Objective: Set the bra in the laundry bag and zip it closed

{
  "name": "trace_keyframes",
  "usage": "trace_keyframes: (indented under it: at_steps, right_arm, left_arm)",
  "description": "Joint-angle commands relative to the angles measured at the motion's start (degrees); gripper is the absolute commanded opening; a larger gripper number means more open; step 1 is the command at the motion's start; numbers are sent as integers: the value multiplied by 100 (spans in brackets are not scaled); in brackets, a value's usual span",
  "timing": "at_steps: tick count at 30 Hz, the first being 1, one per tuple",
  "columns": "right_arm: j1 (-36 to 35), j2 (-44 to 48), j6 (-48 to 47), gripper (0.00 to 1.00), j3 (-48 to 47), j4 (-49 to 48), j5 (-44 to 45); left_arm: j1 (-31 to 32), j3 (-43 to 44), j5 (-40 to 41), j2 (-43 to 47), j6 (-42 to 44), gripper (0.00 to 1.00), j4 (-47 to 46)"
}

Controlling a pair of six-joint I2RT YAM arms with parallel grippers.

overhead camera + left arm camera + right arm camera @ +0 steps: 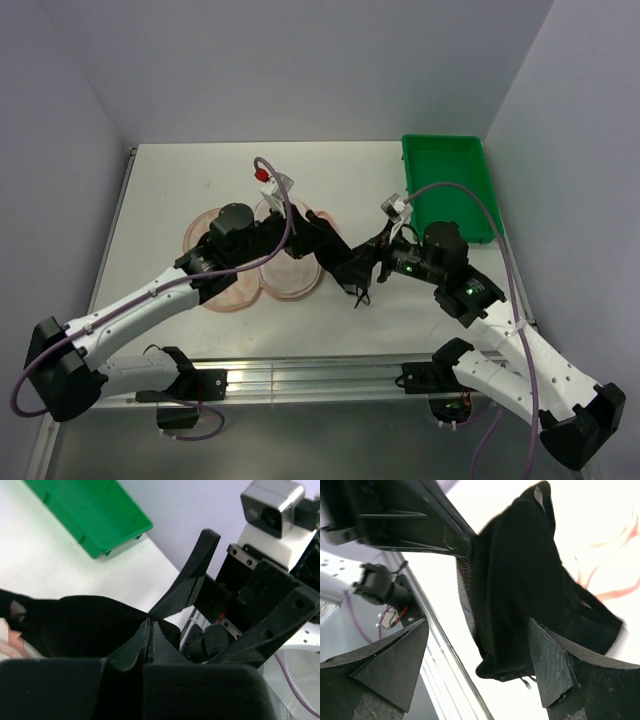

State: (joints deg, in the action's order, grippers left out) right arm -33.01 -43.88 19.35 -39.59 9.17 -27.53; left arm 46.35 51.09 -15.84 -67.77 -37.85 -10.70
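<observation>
The black bra [348, 268] hangs between the two grippers, just right of the peach-pink laundry bag [232, 292], which lies flat on the table. My left gripper [320, 243] is shut on the bra's upper edge. In the left wrist view its fingertips [149, 621] are pressed together on the dark fabric of the bra [85, 627]. My right gripper [383, 258] is open, and its fingers [547, 660] stand either side of the bra's lower fold [520, 590] without pinching it. The bag's zip is hidden from me.
A green plastic tray [447, 180] stands at the back right, also seen in the left wrist view [95, 515]. The table's front rail [435, 645] runs well in front of the bra. The two arms nearly touch at mid-table.
</observation>
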Motion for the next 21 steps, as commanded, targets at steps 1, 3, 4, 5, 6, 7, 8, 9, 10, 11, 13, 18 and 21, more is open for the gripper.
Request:
trace_keyframes:
  at_steps: [1, 3, 4, 5, 6, 7, 8, 9, 10, 11, 13, 18, 21]
  right_arm:
    - [-21, 212, -562, 87, -584, -468, -664]
    - [-21, 327, -774, 86, -716, -600, -885]
    - [-12, 397, -958, 86, -864, -592, -1147]
    - [-3, 415, -1064, 86, -944, -609, -1323]
    - [23, 424, -1152, 86, -988, -705, -1473]
    - [58, 354, -1292, 86, -1041, -715, -1710]
    - [93, 275, -1329, 86, -1216, -715, -1834]
    - [189, 170, -1433, 86, -1322, -645, -1974]
    - [251, -66, -1487, 86, -1549, -610, -2106]
    - [313, -190, -1574, 86, -1664, -461, -2395]
    - [619, -551, -1873, 86, -1971, -259, -2738]
    - [1438, -1270, -1716, 84, -2219, -531, -4024]
    - [1386, -1492, -2058, 84, -2421, -239, -4234]
  left_arm:
    - [24, 392, -306, 342, 365, 0, 313]
    - [23, 445, -507, 553, 646, 0, 436]
    - [23, 533, -543, 606, 838, 0, 672]
    - [23, 586, -613, 694, 953, 0, 805]
    - [15, 630, -762, 747, 1050, 0, 928]
    - [15, 717, -815, 791, 1129, 0, 1025]
    - [15, 753, -894, 861, 1304, 0, 1235]
    - [-11, 788, -1025, 879, 1419, 0, 1289]
    - [-38, 841, -1227, 897, 1490, 0, 1316]
    - [-90, 859, -1412, 879, 1517, 0, 1220]
    - [-240, 973, -2412, 809, 1447, 0, 1132]
    - [-600, 947, -4337, 949, 1456, 0, 534]
    - [-863, 746, -5287, 1134, 921, 0, -392]
